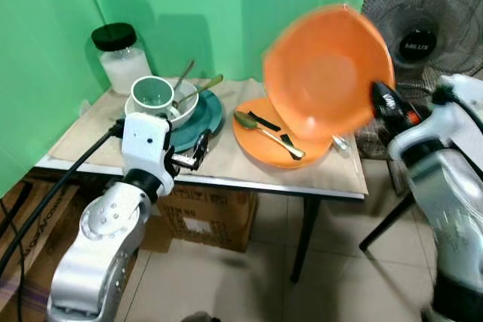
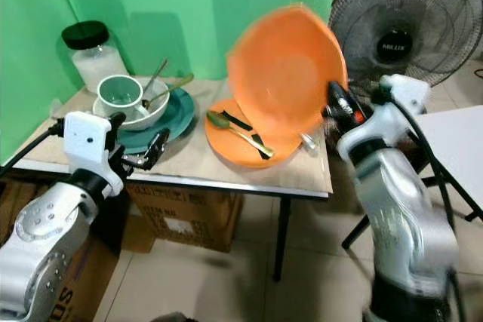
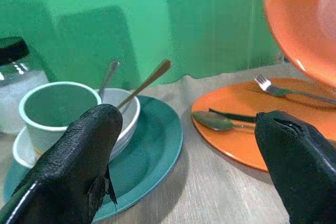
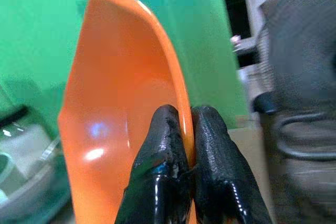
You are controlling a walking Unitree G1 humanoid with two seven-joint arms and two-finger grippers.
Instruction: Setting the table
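**Right arm raised with a pinch grip, left arm low with fingers apart**

The silver right arm stands bent upward at the table's right end, its two-fingered black right gripper [image 4: 181, 129] pinched tight on the rim of a tilted orange plastic bowl [image 1: 324, 73]. The silver left arm reaches forward at the table's near edge, its black left gripper [image 1: 192, 152] spread wide, holding nothing.

You're getting bright, even light. The raised orange bowl [image 1: 328, 73] is smearing with motion blur, the jar [image 1: 121, 56] is casting a soft shadow on the green backdrop [image 1: 189, 5], and the right wrist view is blurring in the background.
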